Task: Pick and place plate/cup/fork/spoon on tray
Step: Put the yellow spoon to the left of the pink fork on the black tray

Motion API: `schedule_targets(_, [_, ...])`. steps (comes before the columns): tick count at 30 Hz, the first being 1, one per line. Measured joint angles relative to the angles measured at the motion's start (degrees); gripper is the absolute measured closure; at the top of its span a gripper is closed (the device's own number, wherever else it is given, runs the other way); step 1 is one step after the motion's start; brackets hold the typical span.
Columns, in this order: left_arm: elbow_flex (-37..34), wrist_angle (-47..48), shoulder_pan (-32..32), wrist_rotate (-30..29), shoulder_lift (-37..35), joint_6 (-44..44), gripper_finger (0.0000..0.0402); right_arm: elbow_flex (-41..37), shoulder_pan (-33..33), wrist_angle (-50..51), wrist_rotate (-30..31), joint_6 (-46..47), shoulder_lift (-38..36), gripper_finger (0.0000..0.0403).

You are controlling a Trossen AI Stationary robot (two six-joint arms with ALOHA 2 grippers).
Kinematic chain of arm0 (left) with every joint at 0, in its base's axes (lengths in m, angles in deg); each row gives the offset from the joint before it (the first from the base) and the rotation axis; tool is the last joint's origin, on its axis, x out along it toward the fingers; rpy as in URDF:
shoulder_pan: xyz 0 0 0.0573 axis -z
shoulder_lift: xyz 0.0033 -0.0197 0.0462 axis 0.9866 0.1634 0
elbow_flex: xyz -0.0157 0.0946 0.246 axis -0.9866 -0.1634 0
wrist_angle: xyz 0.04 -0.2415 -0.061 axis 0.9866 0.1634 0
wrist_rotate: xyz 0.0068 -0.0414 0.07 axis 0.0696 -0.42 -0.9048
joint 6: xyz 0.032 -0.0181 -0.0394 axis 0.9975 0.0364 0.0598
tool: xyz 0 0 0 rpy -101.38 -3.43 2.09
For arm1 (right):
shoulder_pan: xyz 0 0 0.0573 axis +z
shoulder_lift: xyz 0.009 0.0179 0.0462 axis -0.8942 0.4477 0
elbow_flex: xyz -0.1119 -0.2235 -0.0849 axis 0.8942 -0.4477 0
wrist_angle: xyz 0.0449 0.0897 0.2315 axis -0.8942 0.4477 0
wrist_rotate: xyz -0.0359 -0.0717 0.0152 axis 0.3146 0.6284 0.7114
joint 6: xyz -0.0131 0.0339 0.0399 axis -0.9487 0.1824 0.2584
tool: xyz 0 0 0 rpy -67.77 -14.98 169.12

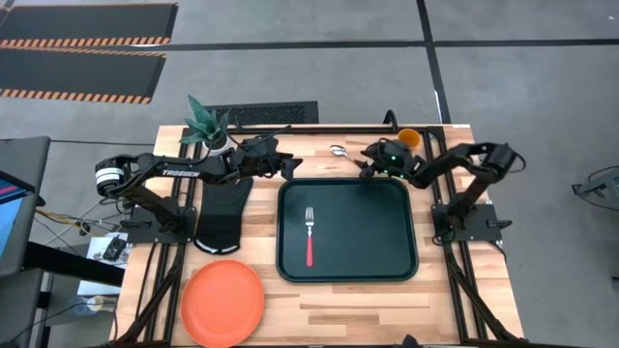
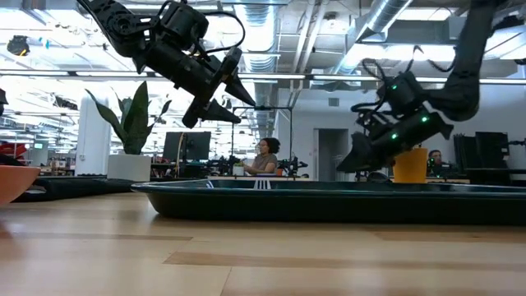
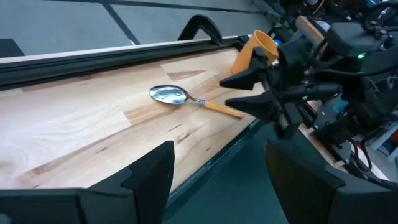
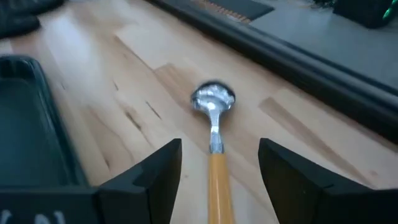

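Observation:
The spoon (image 4: 214,146), with a silver bowl and an orange handle, lies flat on the wooden table behind the dark tray (image 1: 387,261); it also shows in the left wrist view (image 3: 186,98). My right gripper (image 4: 219,163) is open just above it, one finger on each side of the handle, not touching. The red-handled fork (image 1: 309,235) lies in the tray. The orange-yellow cup (image 1: 409,138) stands at the far edge. The orange-red plate (image 1: 223,302) lies at the near left. My left gripper (image 1: 295,166) is open above the tray's far left corner.
A black oven mitt (image 1: 221,215) lies left of the tray. A potted plant (image 1: 206,123) stands at the far left. A black clamp (image 3: 202,28) sits on the table's far edge. People show in the room beyond the table (image 2: 265,158).

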Motion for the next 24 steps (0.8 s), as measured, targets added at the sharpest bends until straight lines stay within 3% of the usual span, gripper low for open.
schedule_targets(5, [0.00,0.00,0.00,0.00,0.00,0.17,0.0166,3.22,0.77,-0.16,1.17,-0.92,2.50,0.0168])
schedule_targets(14, [0.00,0.00,0.00,-0.04,0.00,1.12,0.0166,7.30,1.26,15.44,1.71,4.83,-1.44,0.0168])
schedule_targets(24, [0.00,0.00,0.15,-1.51,0.00,3.77,0.0166,3.94,5.47,7.05,11.84,1.33,0.66,0.0173])
